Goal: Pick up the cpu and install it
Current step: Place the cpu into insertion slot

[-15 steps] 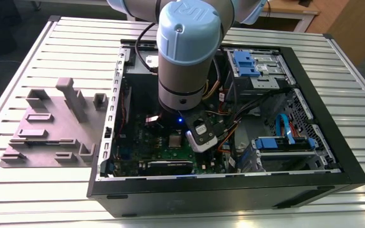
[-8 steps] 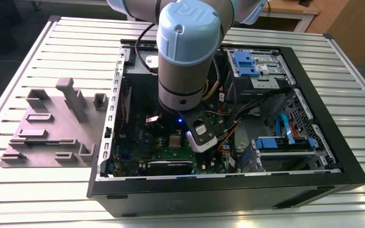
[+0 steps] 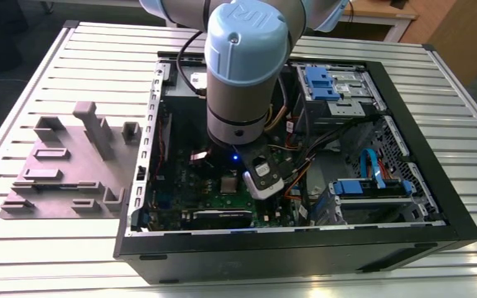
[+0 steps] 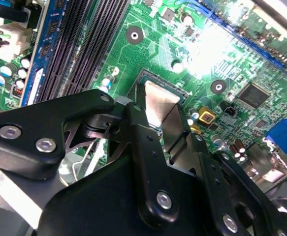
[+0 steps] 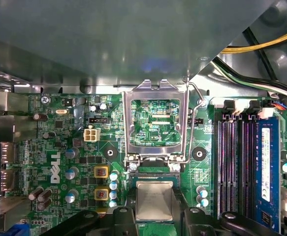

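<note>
**Exterior view:** The arm (image 3: pixel 238 68) is reached down into the open computer case (image 3: pixel 305 251), which lies on the slatted worktop (image 3: pixel 31 261). The gripper (image 3: pixel 253 185) is held low over the green board. A grey fixture block (image 3: pixel 64 167) is set just beside the case, on the exterior view's left.

**First wrist view:** The hinged metal frame (image 5: pixel 128 123) is seen swung open, with its wire lever (image 5: pixel 196 118) unlatched. The cpu (image 5: pixel 154 196) is at the socket below the frame. The 2 jaws are clamped on its opposite edges. 4 memory slots (image 5: pixel 234 167) are noted beside.

**Second wrist view:** The same grip is seen obliquely. The cpu is framed by the dark socket rim (image 4: pixel 163 78).

**Progress:** Pick-up is judged done and the cpu has been brought to the socket. Full seating cannot be told. The frame is not yet shut.
</note>
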`<action>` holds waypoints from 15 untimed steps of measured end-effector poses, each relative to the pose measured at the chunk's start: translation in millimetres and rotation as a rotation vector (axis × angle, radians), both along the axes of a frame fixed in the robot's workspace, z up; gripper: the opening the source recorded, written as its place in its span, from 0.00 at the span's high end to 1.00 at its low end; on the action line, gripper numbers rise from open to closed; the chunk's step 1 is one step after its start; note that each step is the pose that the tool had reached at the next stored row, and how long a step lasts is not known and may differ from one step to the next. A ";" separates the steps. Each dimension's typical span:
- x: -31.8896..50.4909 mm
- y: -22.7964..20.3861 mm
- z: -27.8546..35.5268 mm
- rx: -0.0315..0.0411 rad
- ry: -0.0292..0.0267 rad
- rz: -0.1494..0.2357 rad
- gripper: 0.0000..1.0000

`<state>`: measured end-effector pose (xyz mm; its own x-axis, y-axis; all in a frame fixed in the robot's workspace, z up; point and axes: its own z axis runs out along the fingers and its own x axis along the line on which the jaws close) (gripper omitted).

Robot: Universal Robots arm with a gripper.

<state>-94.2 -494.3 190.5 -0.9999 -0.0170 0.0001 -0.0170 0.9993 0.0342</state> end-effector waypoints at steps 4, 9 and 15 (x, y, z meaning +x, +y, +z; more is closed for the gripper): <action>0.0 0.0 -0.1 0.0000 0.0002 0.000 0.55; 0.0 0.0 4.9 -0.0001 0.0002 0.000 0.55; 0.0 0.0 20.6 -0.0002 0.0003 0.000 0.55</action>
<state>-94.2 -494.3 211.2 -0.9999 -0.0171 0.0004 -0.0170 0.9993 0.0340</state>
